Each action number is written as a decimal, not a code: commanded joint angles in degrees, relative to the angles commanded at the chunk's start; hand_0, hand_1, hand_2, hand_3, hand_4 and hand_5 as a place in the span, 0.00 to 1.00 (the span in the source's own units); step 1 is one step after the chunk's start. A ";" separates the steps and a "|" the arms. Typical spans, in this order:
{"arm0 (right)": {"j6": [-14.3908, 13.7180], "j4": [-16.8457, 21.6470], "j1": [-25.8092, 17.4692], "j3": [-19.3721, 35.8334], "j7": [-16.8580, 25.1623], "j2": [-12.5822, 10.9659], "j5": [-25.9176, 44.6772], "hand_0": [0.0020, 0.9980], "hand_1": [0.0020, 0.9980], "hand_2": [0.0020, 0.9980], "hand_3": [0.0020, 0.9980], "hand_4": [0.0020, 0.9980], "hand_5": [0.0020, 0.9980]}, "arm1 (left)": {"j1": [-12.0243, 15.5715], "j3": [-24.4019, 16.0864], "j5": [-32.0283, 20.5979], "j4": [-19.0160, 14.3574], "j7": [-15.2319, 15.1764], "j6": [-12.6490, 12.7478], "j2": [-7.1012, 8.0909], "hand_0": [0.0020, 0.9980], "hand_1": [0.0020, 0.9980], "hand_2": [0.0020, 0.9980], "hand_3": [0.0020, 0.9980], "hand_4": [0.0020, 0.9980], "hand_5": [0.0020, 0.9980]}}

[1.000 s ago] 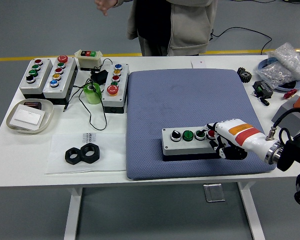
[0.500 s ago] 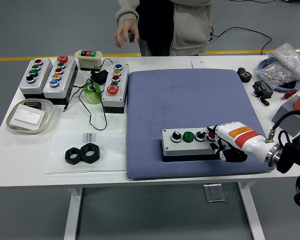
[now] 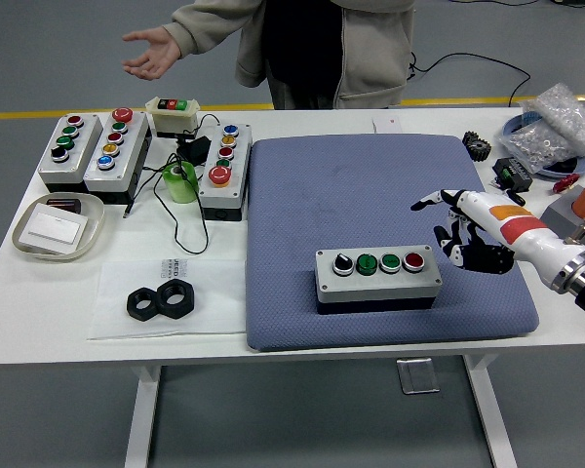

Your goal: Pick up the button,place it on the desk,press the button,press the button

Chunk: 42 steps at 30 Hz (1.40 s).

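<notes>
Button box (image 3: 378,274) w/ four controls (black knob, two green, one red) sits flat on the blue mat (image 3: 370,185) on the table (image 3: 39,302), near the mat's front edge. So pick + place look done. Right hand (image 3: 465,234) hangs just right of the box, clear of it, index finger stretched toward it, other fingers loosely curled, nothing held. Can't tell if either press is done; prob. at least one left. Left arm not visible. Person (image 3: 302,49) at far side, one hand (image 3: 151,54) raised open, touching nothing.

nuts: two black ones (image 3: 161,301), touching, on a clear sheet
tray: (image 3: 24,238) far left, card inside
tape: green roll (image 3: 180,181) among cables
</notes>
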 joint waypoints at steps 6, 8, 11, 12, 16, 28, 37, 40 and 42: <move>-3.28 -1.52 -1.66 3.99 4.24 1.05 13.95 0.82 0.78 0.89 1.00 0.69 0.37 | -0.16 0.30 -0.58 0.01 -0.12 0.00 0.00 0.74 0.83 0.85 0.82 0.62 1.00; -5.10 -2.32 -2.16 5.86 5.81 1.57 18.79 0.82 0.78 0.89 1.00 0.69 0.37 | -0.18 0.38 -0.72 0.01 -0.14 -0.02 0.02 0.74 0.83 0.85 0.82 0.62 1.00; -7.01 -3.36 -2.71 7.91 6.72 1.90 26.24 0.92 0.86 0.95 0.96 0.68 0.42 | -0.19 0.35 -0.75 0.02 -0.13 -0.02 0.01 0.73 0.83 0.85 0.82 0.62 1.00; -7.33 -3.57 -2.84 8.27 6.83 1.94 28.47 0.92 0.86 0.95 0.96 0.68 0.42 | -0.20 0.35 -0.76 0.02 -0.14 -0.03 0.02 0.73 0.83 0.85 0.82 0.62 1.00; -9.01 -4.99 -3.65 9.81 7.33 2.24 38.16 0.93 0.87 0.93 0.92 0.64 0.46 | -0.28 0.48 -0.95 0.03 -0.20 -0.05 0.04 0.73 0.83 0.85 0.82 0.62 1.00; -10.78 -8.82 -5.81 12.53 7.80 4.37 67.21 0.93 0.86 0.91 0.89 0.62 0.50 | -0.33 0.32 -0.80 0.03 -0.12 -0.02 -0.13 0.74 0.83 0.85 0.82 0.62 1.00; -10.92 -9.30 -6.47 13.17 7.40 4.93 76.59 0.93 0.86 0.90 0.88 0.61 0.52 | -0.35 0.29 -0.67 0.02 -0.09 -0.02 -0.13 0.74 0.83 0.85 0.82 0.62 1.00; -10.94 -9.31 -6.64 13.28 7.23 4.96 76.55 0.93 0.85 0.90 0.87 0.60 0.53 | -0.33 0.19 -0.53 0.02 -0.07 -0.02 -0.12 0.74 0.83 0.85 0.82 0.62 1.00; -10.97 -9.32 -6.74 13.32 7.09 4.96 76.51 0.93 0.85 0.90 0.87 0.60 0.53 | -0.30 0.11 -0.41 0.02 -0.06 -0.02 -0.11 0.74 0.83 0.85 0.82 0.62 1.00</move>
